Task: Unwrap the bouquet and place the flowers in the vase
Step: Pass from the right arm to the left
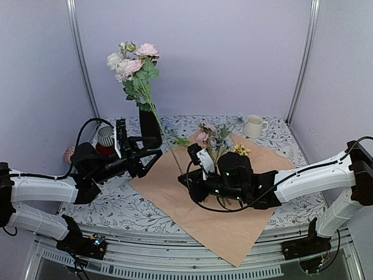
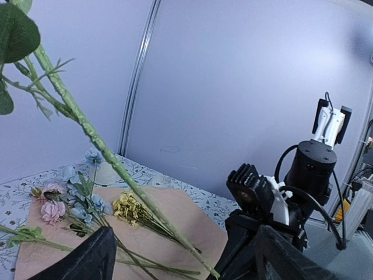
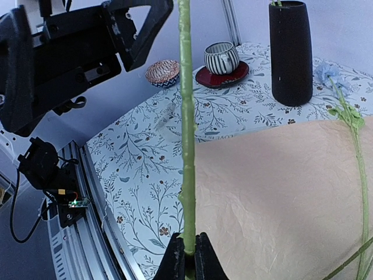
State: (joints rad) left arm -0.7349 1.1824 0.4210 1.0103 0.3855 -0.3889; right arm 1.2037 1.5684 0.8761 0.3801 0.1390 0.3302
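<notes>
My right gripper (image 3: 187,258) is shut on the bottom end of a long green stem (image 3: 186,116). That flower stands tilted, its pink and white blooms (image 1: 133,58) high above the table. The black vase (image 1: 150,125) stands just behind the stem, with something green at its mouth (image 3: 275,3). My left gripper (image 1: 158,147) is open beside the stem, which passes just beyond its fingertips (image 2: 87,256) untouched. The bouquet lies unwrapped: tan paper (image 1: 175,192) is spread flat, with pink and blue flowers (image 1: 211,139) and a yellow cluster (image 1: 242,150) on it.
A cream mug (image 1: 253,125) stands at the back right. A striped cup (image 1: 105,136) on a red saucer and a small patterned bowl (image 1: 69,154) sit at the left. The right arm (image 2: 262,198) is close in front of the left wrist.
</notes>
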